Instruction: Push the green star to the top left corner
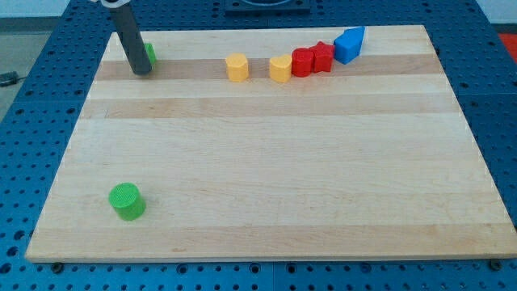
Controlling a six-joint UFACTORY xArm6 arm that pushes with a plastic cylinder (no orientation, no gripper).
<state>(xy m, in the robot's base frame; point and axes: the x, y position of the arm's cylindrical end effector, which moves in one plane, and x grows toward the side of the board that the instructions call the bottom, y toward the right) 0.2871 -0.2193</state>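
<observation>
**Green star nears the corner**

My tip [142,72], a bare rod that grasps nothing, touches the small green star block [150,54] near the pale wooden board's [283,186] top left; I should nudge gently toward the top edge, staying centred behind it.

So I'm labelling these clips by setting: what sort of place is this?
Probably a robotics lab bench: a pale wooden board on a blue perforated mounting surface, small coloured blocks like the green cylinder, and my tip beside a partly hidden green block.

A pale wooden board [266,186] lies on blue perforated tabletop [32,97].
</observation>
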